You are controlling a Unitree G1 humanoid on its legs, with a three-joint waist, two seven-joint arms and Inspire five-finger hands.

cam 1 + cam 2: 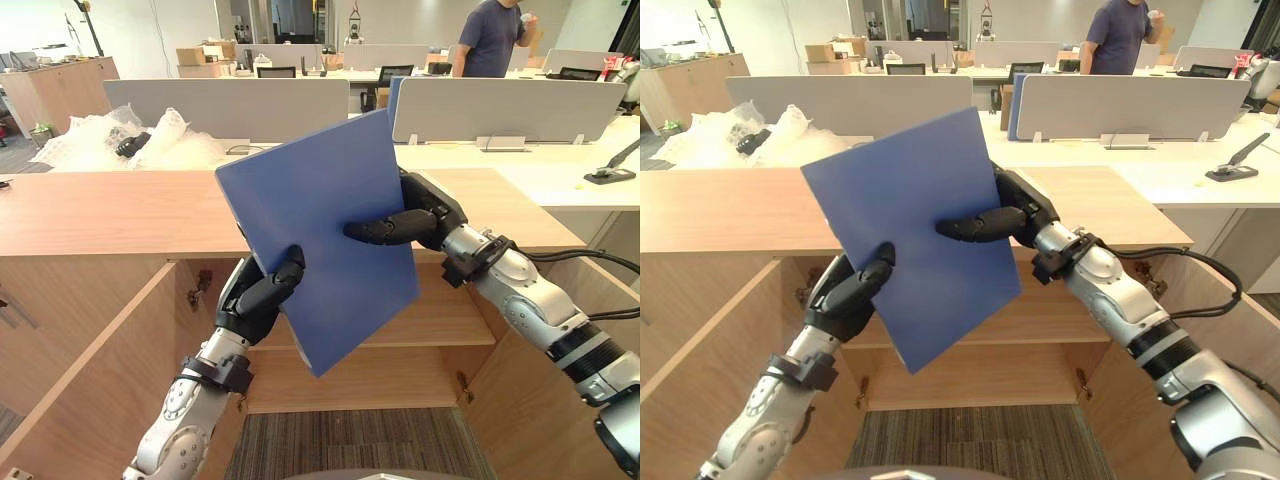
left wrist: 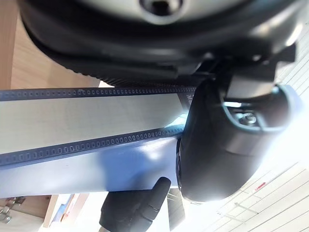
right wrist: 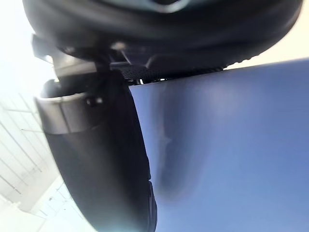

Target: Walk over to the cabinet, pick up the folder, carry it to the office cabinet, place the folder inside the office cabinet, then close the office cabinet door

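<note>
The dark left hand (image 1: 258,298) pinches and the open right hand (image 1: 422,215) reaches around the flat blue folder (image 1: 320,230), tilted before the open light-wood cabinet's (image 1: 100,215) top, where it could bump the edge or slip out.

One folder (image 1: 320,240); two hands, left hand (image 1: 262,295) and right hand (image 1: 405,222); one cabinet (image 1: 100,215); two doors (image 1: 70,390); two near screens (image 1: 230,105) at twelve o'clock; one person (image 1: 492,38) at one o'clock.

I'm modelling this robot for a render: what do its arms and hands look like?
The left arm and right arm are silver-grey rounded segments with black bands at the wrists. The left robot hand and right robot hand are glossy black with thick fingers.
</note>
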